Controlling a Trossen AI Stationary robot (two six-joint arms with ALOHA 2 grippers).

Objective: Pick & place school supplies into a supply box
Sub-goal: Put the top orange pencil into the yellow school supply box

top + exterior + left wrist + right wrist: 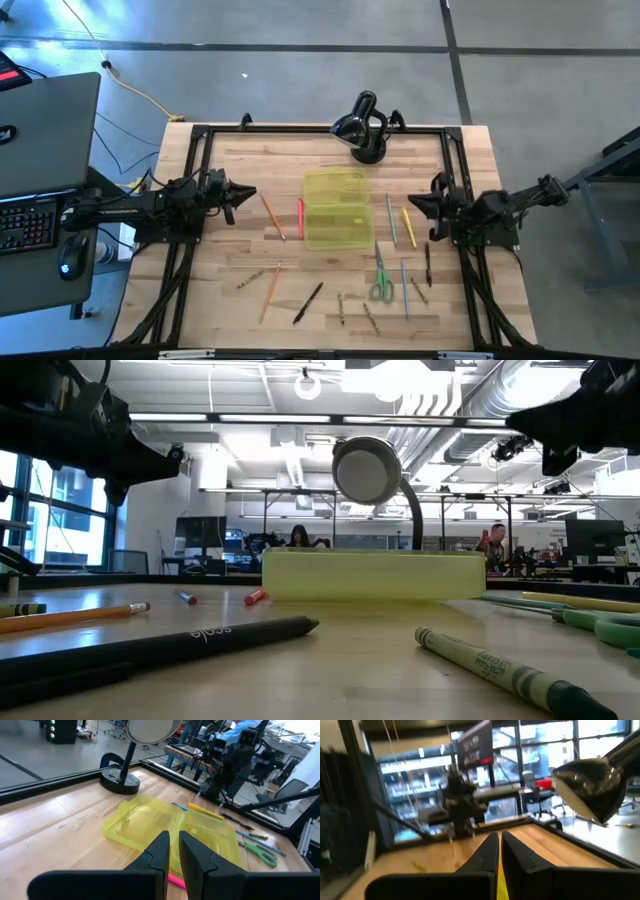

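The supply box (335,208) is translucent yellow-green and lies open on the table's middle, also seen low (375,575) and from the left wrist (150,822). School supplies lie flat around it: an orange pencil (272,215) and red pen (299,217) to its left, green (390,218) and yellow (408,226) pencils to its right. Green-handled scissors (380,285), a black pen (308,302) and more pencils lie nearer. My left gripper (250,194) hovers left of the box, fingers narrowly apart (173,840), empty. My right gripper (412,204) hovers right of it, shut (498,837), empty.
A black domed lamp (362,128) stands at the table's far edge behind the box. A black rail frame (300,130) runs around the table top. A laptop (40,130) and a mouse (70,255) sit on a stand off the table's left side.
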